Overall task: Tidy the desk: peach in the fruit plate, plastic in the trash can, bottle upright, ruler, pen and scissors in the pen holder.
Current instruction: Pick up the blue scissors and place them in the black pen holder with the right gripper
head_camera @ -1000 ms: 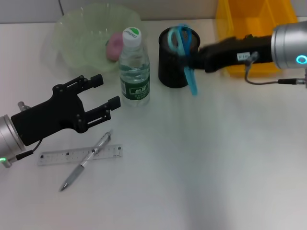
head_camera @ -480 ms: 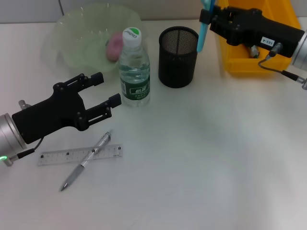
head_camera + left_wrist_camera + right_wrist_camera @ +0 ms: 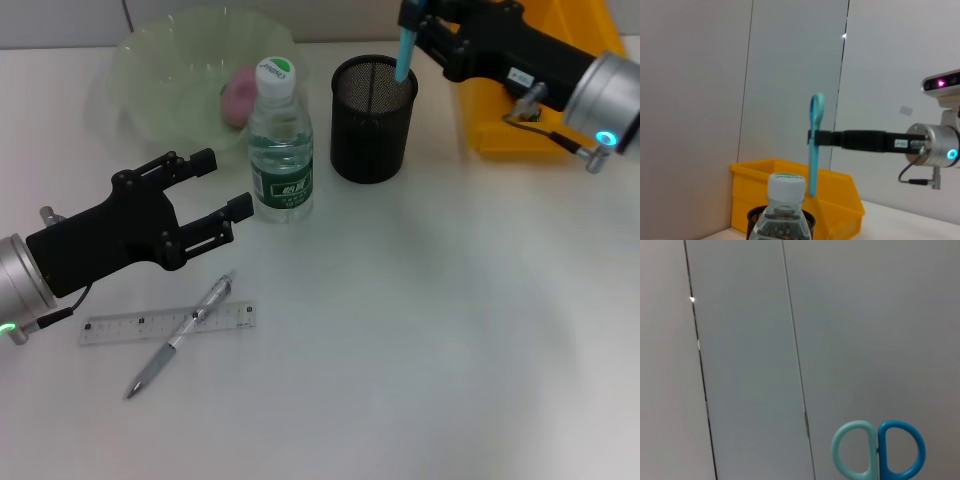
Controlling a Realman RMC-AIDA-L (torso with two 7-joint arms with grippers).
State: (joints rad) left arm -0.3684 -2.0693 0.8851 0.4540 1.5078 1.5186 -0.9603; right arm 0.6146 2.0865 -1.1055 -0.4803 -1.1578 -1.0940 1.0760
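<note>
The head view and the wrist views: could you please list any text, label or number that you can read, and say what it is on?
None can be read for certain.
Bottle: green label with white characters, and print on the cap, both blurred.
Right arm: small white sticker, digits too small to read.
Ruler: graduation marks, no legible numbers.

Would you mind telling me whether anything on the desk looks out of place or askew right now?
The pen lies slantwise across the ruler on the desk near the left gripper, neither in the pen holder. The right gripper holds the scissors upright above the holder, not yet inside. The bottle stands upright.
</note>
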